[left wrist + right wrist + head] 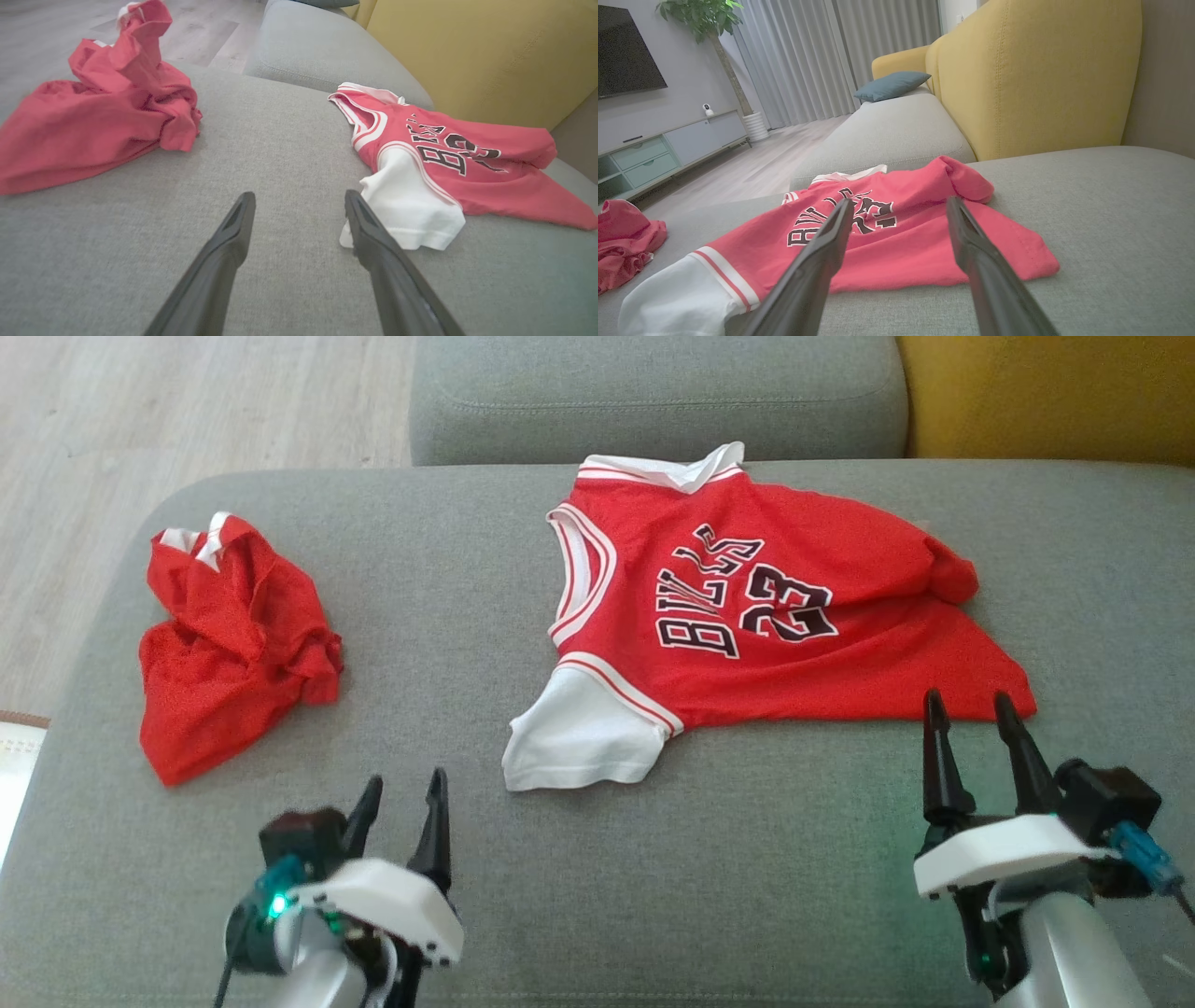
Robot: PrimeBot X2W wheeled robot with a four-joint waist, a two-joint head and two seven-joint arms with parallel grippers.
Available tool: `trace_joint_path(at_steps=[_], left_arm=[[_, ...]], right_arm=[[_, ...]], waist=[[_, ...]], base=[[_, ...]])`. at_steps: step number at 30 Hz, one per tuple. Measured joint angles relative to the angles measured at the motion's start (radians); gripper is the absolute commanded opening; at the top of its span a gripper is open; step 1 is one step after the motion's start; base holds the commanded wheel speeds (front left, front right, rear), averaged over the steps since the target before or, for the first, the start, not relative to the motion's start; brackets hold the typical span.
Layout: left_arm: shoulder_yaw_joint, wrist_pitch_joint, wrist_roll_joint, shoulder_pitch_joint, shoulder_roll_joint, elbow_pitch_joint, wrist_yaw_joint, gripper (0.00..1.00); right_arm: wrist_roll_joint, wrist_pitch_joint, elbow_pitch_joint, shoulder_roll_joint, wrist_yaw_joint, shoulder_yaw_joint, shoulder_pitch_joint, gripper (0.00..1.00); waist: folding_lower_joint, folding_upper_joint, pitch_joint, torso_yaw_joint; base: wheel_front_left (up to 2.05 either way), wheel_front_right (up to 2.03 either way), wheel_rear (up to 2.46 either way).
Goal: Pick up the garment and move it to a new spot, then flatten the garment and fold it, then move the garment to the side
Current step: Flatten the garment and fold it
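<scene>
left gripper (405, 779) and right gripper (967, 698) both gape empty just short of the red jersey (775, 616), which lies rumpled on the grey cushion (747, 877), so i'd pinch its white sleeve (579, 737) and near hem (822, 709), then draw them apart.

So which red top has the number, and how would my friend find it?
Look at the big grey sofa seat with the yellow backrest on its right. Two red tops lie on it; the jersey is the spread-out one nearer the yellow, beyond the right gripper. It alone shows black lettering, a 23 and a white sleeve; the other top is a crumpled heap.
</scene>
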Motion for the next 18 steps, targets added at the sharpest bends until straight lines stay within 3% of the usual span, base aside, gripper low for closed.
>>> trace_joint_path(at_steps=[9,18], left_arm=[[0.015,0.0,0.063,0.035,-0.035,-0.002,-0.068,1.0],[-0.021,0.022,0.08,-0.082,-0.052,0.164,-0.122,1.0]], right_arm=[[-0.001,-0.001,-0.013,0.001,0.0,0.014,0.014,1.0],[-0.015,0.007,-0.03,0.001,0.0,0.009,-0.009,1.0]], waist=[[0.0,0.0,0.021,-0.011],[0.0,0.0,0.081,-0.061]], base=[[0.0,0.0,0.0],[0.0,0.0,0.0]])
